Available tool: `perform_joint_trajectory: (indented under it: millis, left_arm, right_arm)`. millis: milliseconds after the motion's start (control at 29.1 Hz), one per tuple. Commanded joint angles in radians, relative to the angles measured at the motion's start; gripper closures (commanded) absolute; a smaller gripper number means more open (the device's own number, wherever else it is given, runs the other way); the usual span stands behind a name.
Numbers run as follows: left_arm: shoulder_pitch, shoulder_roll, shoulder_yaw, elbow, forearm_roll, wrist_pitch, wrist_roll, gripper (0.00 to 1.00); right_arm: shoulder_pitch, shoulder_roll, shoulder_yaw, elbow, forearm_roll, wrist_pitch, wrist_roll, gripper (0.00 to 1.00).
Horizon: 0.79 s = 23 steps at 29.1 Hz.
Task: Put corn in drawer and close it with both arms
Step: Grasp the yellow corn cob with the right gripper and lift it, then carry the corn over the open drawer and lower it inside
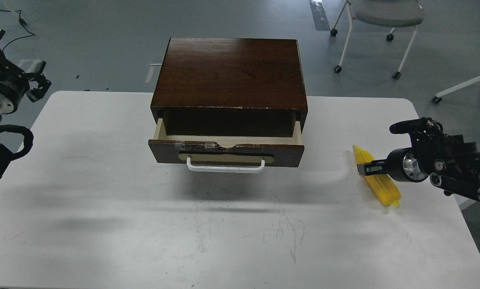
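Note:
The yellow corn [378, 180] lies on the white table [103, 200] at the right, pointed tip toward the back left. My right gripper [376, 148] is closing, low over the corn. Its near finger [368, 168] lies across the cob's upper part; I cannot tell if it touches. The far finger [402, 126] is behind it. The drawer [225, 152] with its white handle [225, 166] stands pulled out of the dark brown cabinet [229, 72]; the pale inside shows nothing in it. My left gripper [39, 76] is open and empty, off the table's back left corner.
A grey office chair [384, 16] stands on the floor behind the table at the right. White chair legs [464, 85] show at the far right. The table's right edge is close to the corn.

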Motion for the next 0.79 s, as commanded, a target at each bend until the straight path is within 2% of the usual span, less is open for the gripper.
perform_joint_trajectory:
  millis: [0, 137, 275, 412, 549, 618, 755]
  left_arm:
    - [0.0, 0.005, 0.002, -0.001, 0.0, 0.0, 0.002, 0.02]
    - [-0.003, 0.021, 0.006, -0.004, 0.002, 0.0, 0.01, 0.02]
    - [-0.008, 0.029, 0.006, -0.007, 0.002, 0.0, 0.008, 0.02]
    - [-0.008, 0.026, 0.011, -0.013, 0.002, 0.0, 0.011, 0.02]
    - [-0.008, 0.022, 0.008, -0.013, 0.002, 0.0, 0.01, 0.02]
    - [-0.006, 0.017, 0.002, -0.013, 0.002, 0.0, 0.008, 0.02]
    - [-0.006, -0.008, -0.002, -0.013, 0.0, 0.0, -0.004, 0.02]
  right_arm:
    - [0.102, -0.061, 0.007, 0.035, 0.0, 0.0, 0.003, 0.88]
    - [0.314, -0.161, 0.006, 0.127, -0.001, 0.011, 0.003, 0.91]
    - [0.478, -0.165, 0.003, 0.193, -0.096, 0.011, 0.003, 0.99]
    - [0.576, -0.153, 0.01, 0.3, -0.23, 0.011, 0.005, 0.99]
    - [0.691, -0.066, 0.01, 0.342, -0.248, 0.011, 0.005, 0.99]
    - [0.719, 0.02, 0.009, 0.352, -0.259, 0.011, 0.006, 0.99]
    - [0.73, 0.162, 0.01, 0.408, -0.404, 0.011, 0.011, 0.99]
